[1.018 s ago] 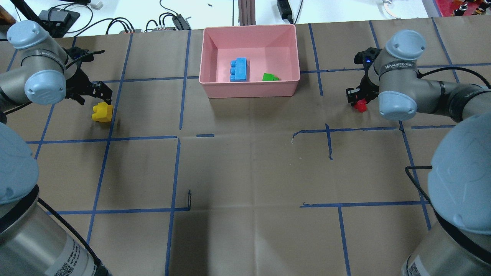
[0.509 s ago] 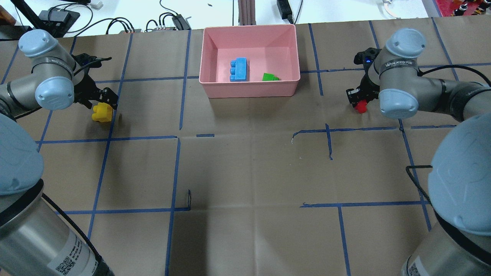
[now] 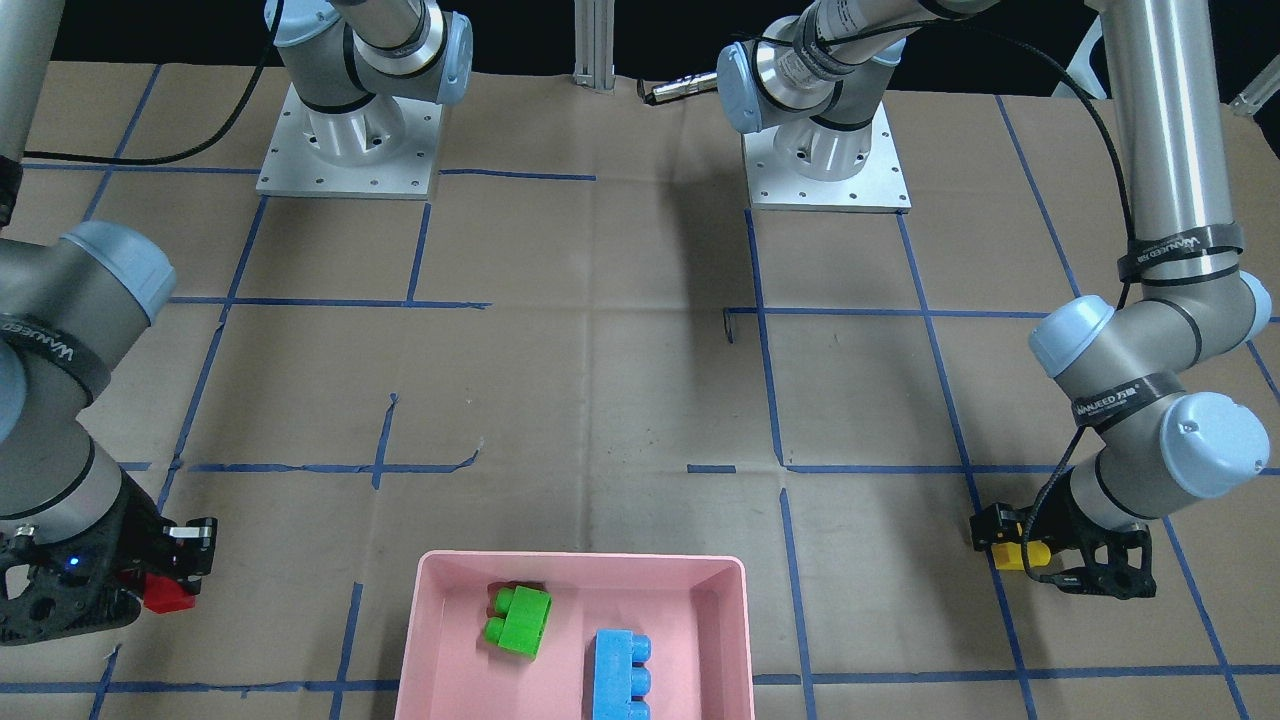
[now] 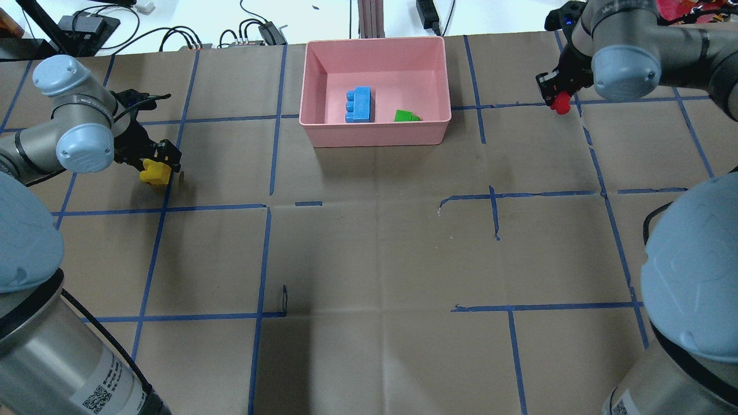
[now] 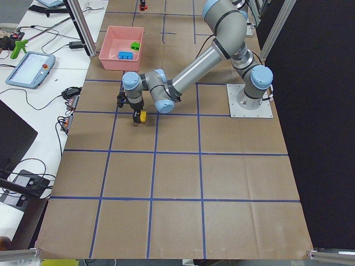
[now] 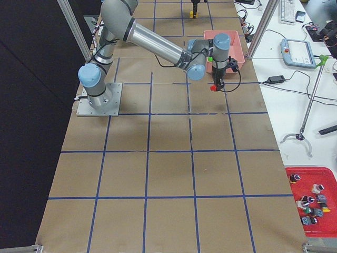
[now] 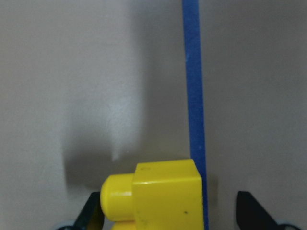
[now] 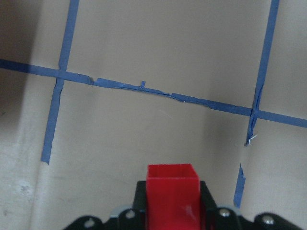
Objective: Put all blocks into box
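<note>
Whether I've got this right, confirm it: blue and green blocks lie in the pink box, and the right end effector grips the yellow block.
One slip: the right end effector grips the red block, not the yellow, as the right wrist-mounted view shows. The blue block and green block do lie in the pink box.

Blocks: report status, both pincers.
Right pincer shut on red, held aloft. Left pincer open around yellow. Blue, green in box.

Brown paper-covered table (image 4: 375,253), blue tape grid (image 4: 264,259), cables (image 4: 173,36).
</note>
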Motion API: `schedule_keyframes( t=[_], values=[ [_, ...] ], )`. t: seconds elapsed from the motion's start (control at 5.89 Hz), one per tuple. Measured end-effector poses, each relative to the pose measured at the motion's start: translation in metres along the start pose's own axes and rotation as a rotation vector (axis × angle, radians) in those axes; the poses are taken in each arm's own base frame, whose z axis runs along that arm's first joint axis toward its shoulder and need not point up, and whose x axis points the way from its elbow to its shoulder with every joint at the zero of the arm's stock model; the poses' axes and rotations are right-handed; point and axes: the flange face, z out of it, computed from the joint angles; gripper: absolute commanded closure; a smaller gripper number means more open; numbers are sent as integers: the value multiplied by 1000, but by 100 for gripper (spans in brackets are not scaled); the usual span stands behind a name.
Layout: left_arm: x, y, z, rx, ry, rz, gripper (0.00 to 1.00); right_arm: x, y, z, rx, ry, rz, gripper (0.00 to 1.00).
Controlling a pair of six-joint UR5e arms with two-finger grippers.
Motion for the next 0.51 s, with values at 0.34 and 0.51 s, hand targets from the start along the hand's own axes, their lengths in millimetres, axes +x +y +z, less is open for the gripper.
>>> schedule_keyframes(
  t=[0.34,0.51],
  values=[
    [1,8,2,-21,-1,-6,86,-86,-69,-20,84,-130,-109,96],
    [0,11,1,-46,-18,-10,90,-142,-101,-6,116,-214,-120,96]
  ],
)
